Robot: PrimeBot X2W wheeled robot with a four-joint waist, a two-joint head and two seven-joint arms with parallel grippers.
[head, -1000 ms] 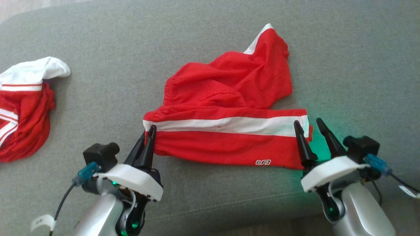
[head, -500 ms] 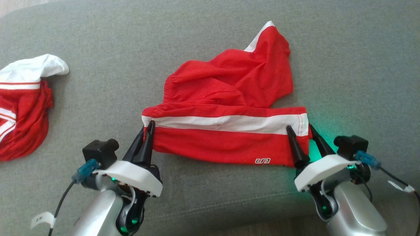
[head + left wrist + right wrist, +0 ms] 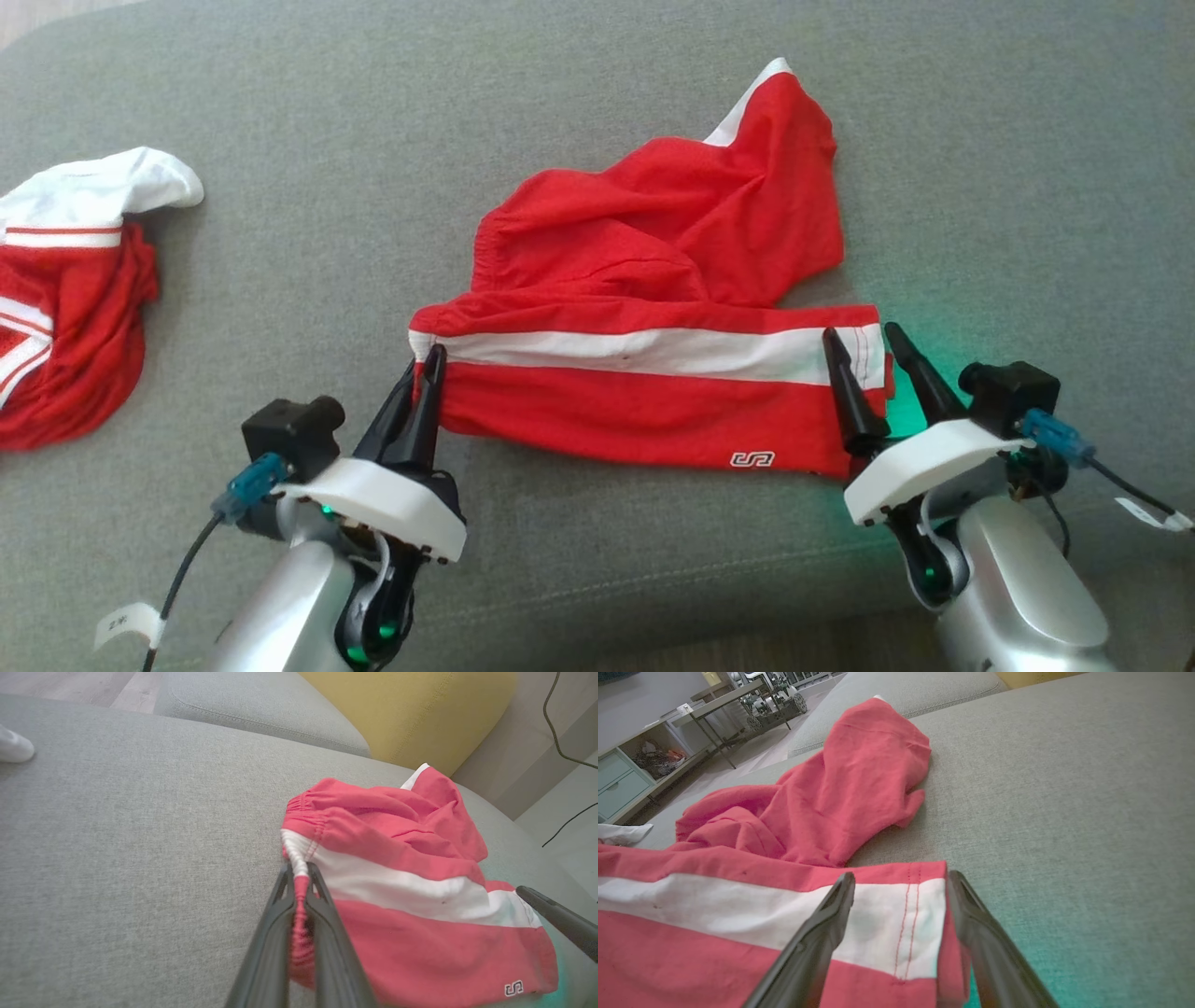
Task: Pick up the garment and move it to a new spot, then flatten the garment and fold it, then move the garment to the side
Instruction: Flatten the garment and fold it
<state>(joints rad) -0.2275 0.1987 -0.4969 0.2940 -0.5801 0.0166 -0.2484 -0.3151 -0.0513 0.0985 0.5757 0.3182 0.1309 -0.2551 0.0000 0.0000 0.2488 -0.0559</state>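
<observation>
Head view: rumpled red garment (image 3: pixel 653 243) (white stripe), left end effector (image 3: pixel 428 359) pinching its corner, right end effector (image 3: pixel 860 331) spread wide.

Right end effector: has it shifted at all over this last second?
Yes. Against the logo on the red shorts, the right end effector has crept forward and slightly left, now straddling their hem.

silver forearms (image 3: pixel 280 607), white wrist collars (image 3: pixel 383 499), long black fingers (image 3: pixel 425 411)

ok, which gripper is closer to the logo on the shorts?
Right. The right gripper straddles the shorts' edge beside the logo; the left gripper pinches the opposite edge.
</observation>
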